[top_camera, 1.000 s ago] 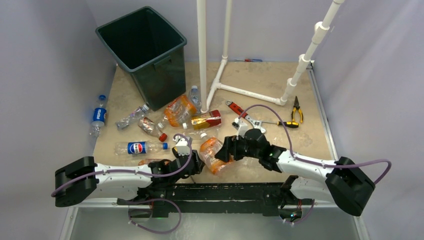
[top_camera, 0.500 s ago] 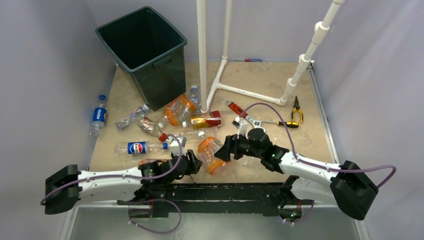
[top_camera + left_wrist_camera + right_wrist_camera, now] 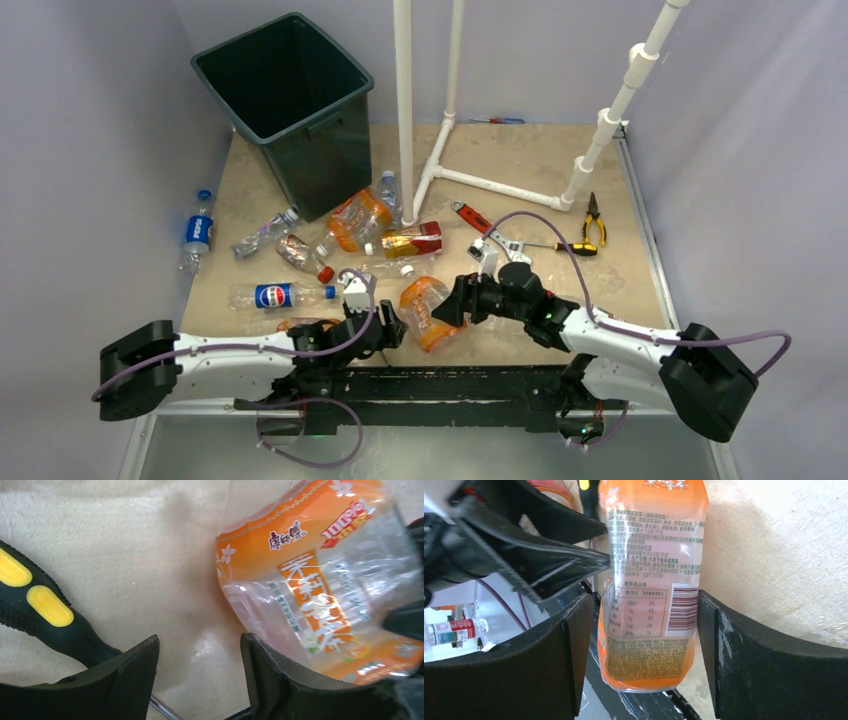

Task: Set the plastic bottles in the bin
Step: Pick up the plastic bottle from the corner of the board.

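Right end effector [image 3: 646, 615] is standing open around the orange-labelled bottle [image 3: 651, 545]; the fingers are not yet closed on the bottle's sides; whether the bottle is resting on the bench or clear of it cannot be told.

Left end effector [image 3: 199, 645] is standing open and carrying nothing; the same bottle is lying just beside its right finger, not between the fingers; a screwdriver handle [image 3: 37, 602], black and yellow, is lying just off its left finger.

Beyond both end effectors, a Pepsi bottle [image 3: 275, 296] and a cluster of crushed bottles [image 3: 360, 222] are lying loose on the bench; a blue-labelled bottle [image 3: 198, 232] is lying farther out, to the left of the left end effector.

Farthest out, past the cluster, the bin [image 3: 330, 160] is standing upright; no bottle is showing inside it.

Judgement: the task is only beginning; no bottle is in hand yet, none appears binned, the others are waiting on the bench; carrying from the right end effector to the bin is looking like a long reach over the cluster.
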Controlling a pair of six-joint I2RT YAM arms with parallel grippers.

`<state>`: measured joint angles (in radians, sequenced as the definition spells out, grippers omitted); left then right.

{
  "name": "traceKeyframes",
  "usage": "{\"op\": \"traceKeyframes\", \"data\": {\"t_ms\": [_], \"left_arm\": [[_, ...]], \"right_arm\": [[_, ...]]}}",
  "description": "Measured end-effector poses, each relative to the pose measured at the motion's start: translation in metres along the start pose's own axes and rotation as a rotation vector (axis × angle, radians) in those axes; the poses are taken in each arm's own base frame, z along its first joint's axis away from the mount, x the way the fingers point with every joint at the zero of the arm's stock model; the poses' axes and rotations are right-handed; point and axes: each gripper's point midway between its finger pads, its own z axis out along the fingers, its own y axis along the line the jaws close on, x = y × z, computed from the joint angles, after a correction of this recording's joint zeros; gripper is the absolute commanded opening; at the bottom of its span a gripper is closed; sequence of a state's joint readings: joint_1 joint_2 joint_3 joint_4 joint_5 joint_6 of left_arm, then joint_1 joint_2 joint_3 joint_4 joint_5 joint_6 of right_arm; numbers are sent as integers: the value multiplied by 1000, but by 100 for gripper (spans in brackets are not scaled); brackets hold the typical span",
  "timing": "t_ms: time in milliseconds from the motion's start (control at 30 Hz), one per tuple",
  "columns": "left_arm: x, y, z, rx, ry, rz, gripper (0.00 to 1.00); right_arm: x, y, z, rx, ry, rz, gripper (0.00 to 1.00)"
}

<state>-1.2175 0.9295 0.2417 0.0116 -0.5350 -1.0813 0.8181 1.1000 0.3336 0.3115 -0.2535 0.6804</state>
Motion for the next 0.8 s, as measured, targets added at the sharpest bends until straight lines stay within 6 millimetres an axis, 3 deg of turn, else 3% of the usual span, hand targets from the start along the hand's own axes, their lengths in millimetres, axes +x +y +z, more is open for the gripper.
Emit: {"op": "traceKeyframes", "data": {"t_ms": [100,267,600,800], "left_arm": [[10,9,8,-42,22,28,57],[8,7,13,-44,1,22,55],[7,3,18,-33,-20,-7,55],[5,2,21,-32,-35,-16,55]], "right_arm": [[-6,8,-4,-25,-22,-8,78],[-12,16,-11,-44,-50,-15,86],[-10,10,-9,-17,-45,-8,85],[-5,16,-7,-38,-21,-8,83]]}}
